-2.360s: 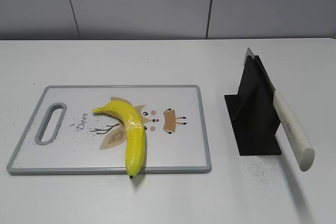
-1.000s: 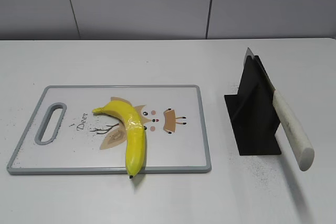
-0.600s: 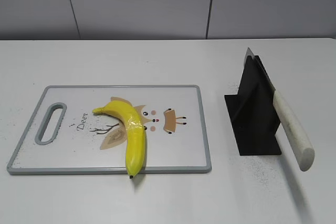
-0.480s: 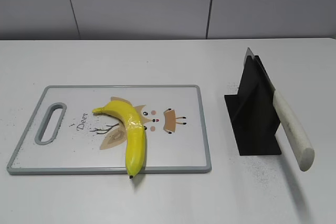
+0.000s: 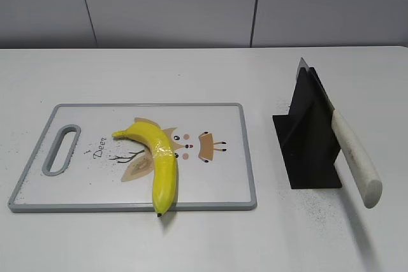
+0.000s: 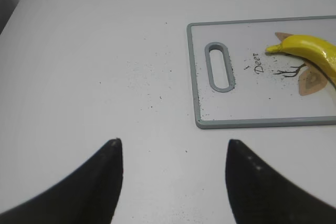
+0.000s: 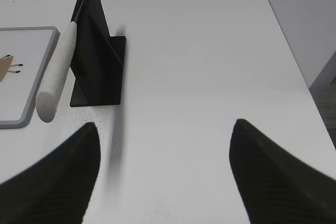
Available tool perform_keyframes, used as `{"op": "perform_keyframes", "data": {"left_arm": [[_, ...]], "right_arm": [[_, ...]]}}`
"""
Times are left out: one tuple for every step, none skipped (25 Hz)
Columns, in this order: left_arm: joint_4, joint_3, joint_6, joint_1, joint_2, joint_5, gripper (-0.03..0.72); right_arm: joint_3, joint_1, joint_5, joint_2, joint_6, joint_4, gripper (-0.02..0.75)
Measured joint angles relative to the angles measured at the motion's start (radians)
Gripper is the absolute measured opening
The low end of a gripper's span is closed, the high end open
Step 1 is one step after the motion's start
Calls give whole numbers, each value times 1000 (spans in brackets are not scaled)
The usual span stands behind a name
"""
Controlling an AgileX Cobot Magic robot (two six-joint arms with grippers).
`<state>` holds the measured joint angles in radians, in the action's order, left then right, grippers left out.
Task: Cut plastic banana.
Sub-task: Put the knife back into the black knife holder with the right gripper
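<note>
A yellow plastic banana (image 5: 159,160) lies whole on a white cutting board (image 5: 210,119) with a grey rim; its lower tip hangs over the board's front edge. It also shows in the left wrist view (image 6: 310,51). A knife with a white handle (image 5: 356,157) rests slanted in a black stand (image 5: 309,138), also seen in the right wrist view (image 7: 58,74). My left gripper (image 6: 170,150) is open and empty over bare table left of the board. My right gripper (image 7: 165,132) is open and empty, right of the stand. Neither gripper shows in the exterior view.
The white table (image 5: 191,74) carries fine dark specks near the board and the stand. A grey wall stands behind the table. The table's right edge (image 7: 294,51) shows in the right wrist view. The board has a slot handle (image 6: 219,66) at its left end.
</note>
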<state>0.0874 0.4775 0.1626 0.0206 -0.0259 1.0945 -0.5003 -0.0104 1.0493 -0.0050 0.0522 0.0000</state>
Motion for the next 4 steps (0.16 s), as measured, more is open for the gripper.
{"op": "perform_keyframes", "data": {"left_arm": [[0, 0, 0, 0, 0, 0, 584], [0, 0, 0, 0, 0, 0, 584], [0, 0, 0, 0, 0, 0, 584], [0, 0, 0, 0, 0, 0, 584]], "right_arm": [[0, 0, 0, 0, 0, 0, 585], [0, 0, 0, 0, 0, 0, 585], [0, 0, 0, 0, 0, 0, 585], [0, 0, 0, 0, 0, 0, 585]]}}
